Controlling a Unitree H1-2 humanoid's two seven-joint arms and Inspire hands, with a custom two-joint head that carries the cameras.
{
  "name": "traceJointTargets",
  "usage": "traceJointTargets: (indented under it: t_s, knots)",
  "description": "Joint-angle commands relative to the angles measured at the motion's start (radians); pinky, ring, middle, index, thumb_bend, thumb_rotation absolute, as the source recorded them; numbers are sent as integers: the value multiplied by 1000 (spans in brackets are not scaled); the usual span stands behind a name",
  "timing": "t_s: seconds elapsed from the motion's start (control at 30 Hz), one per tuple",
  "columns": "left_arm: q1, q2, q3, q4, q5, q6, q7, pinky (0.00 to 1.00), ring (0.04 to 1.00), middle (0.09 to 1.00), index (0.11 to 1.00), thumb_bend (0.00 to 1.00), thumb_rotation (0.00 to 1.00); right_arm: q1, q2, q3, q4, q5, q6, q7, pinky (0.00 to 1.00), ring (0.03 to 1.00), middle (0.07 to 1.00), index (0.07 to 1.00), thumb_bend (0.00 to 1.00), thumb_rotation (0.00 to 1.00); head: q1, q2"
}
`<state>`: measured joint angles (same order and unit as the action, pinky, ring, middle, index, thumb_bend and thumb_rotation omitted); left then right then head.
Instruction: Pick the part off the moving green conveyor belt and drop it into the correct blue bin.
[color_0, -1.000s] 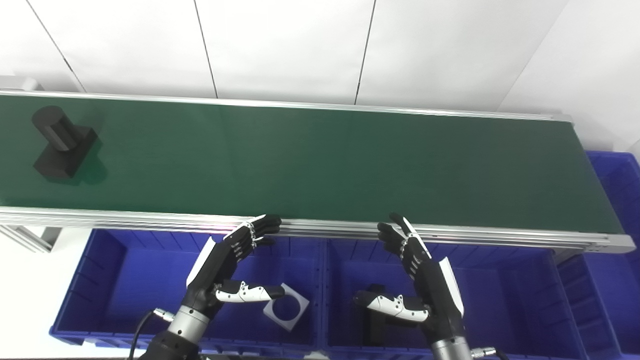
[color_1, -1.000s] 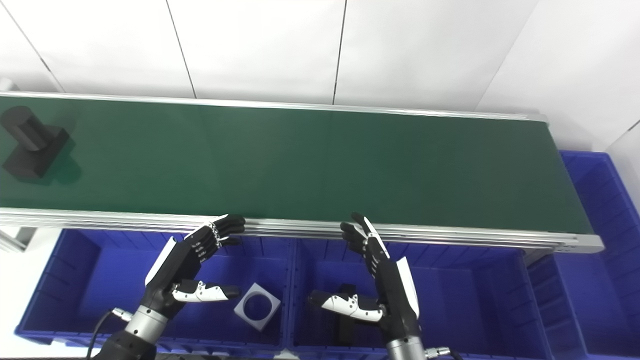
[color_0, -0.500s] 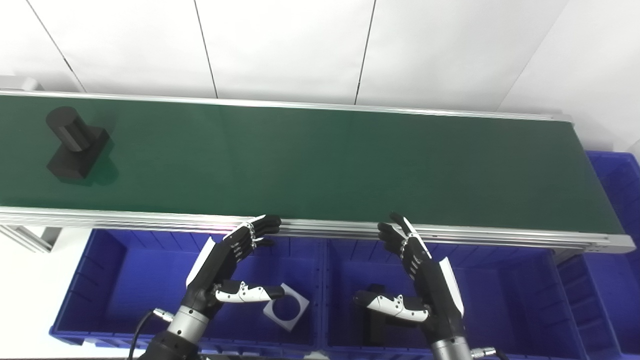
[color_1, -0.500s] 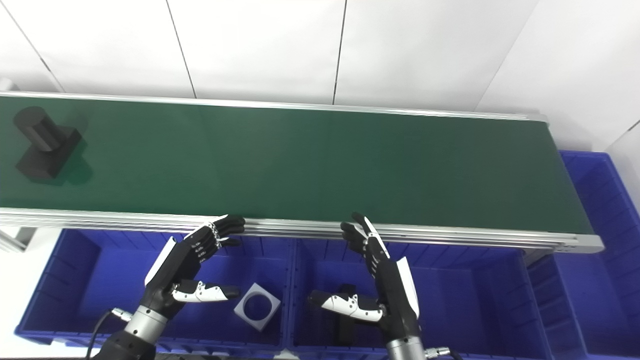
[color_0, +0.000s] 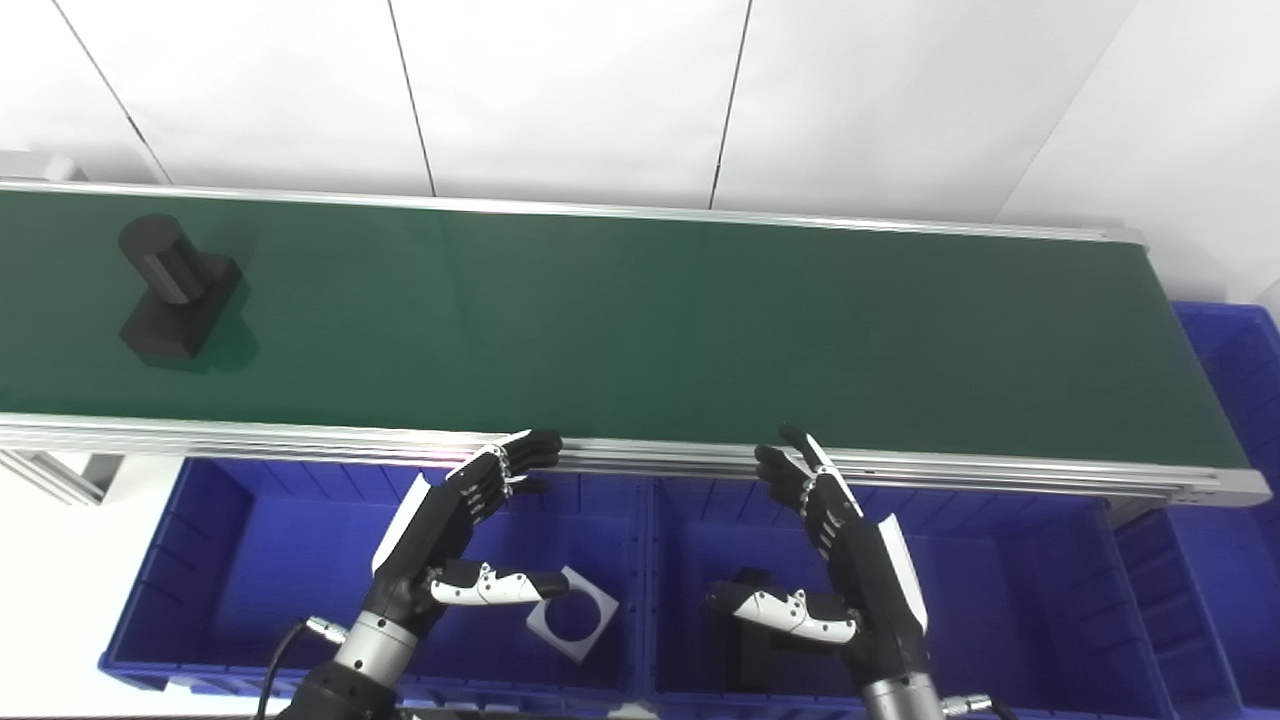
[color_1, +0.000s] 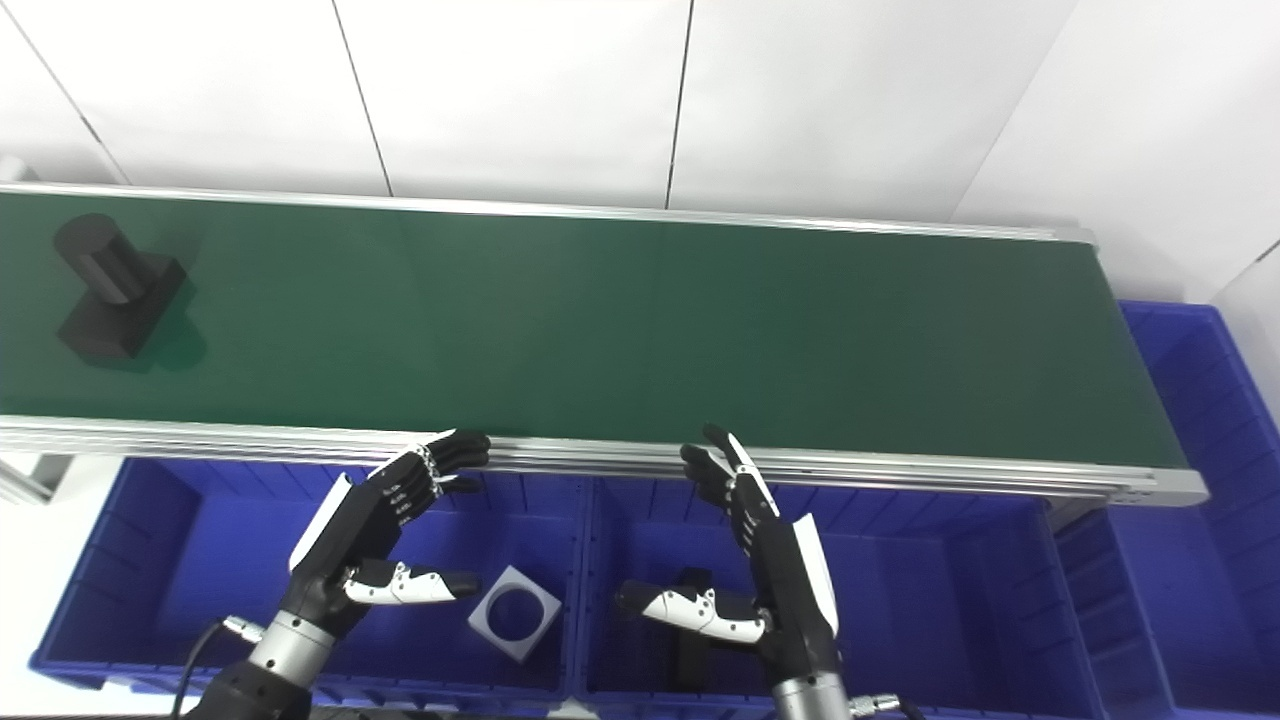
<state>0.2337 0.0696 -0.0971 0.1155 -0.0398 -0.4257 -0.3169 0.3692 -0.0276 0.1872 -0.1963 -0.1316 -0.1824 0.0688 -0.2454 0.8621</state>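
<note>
We see the black part (color_0: 178, 290), a short cylinder standing on a square block, riding far to the left on the green conveyor belt (color_0: 640, 320), well apart from both hands. Our left hand (color_0: 450, 535) hangs over the left blue bin (color_0: 210, 560) with fingers spread and thumb out, holding nothing; its fingertips reach up to the belt's near aluminium rail (color_0: 640, 458). Our right hand (color_0: 840, 560) is likewise spread and empty over the middle blue bin (color_0: 1010, 590). A white square plate with a round hole (color_1: 515, 626) lies in the left bin, just beside the left thumb. A black piece (color_1: 692, 620) sits in the middle bin (mostly hidden behind the right thumb). The right eye view shows more of a third blue bin (color_1: 1200, 480) past the belt's right end, while the left eye view cuts it at the frame edge.
</note>
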Motion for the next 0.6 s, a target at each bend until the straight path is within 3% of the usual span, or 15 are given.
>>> traceJointTargets:
  t_s: [0.0, 0.43, 0.57]
  knots:
    - [-9, 5, -2, -26, -11, -44, 3, 735, 814, 826, 799, 897, 231, -9, 8, 3, -18, 0, -7, -3, 845, 852, 853, 933, 883, 244, 1, -4]
    - [-18, -1, -6, -14, 24, -44, 23, 749, 818, 830, 805, 888, 251, -12, 4, -4, -4, 11, -10, -4, 855, 855, 853, 933, 889, 235, 16, -21]
    - [-27, 24, -56, -11, 116, -44, 101, 756, 801, 824, 820, 855, 272, -15, -4, -12, 26, 7, -36, -8, 861, 856, 855, 932, 888, 249, 67, -77]
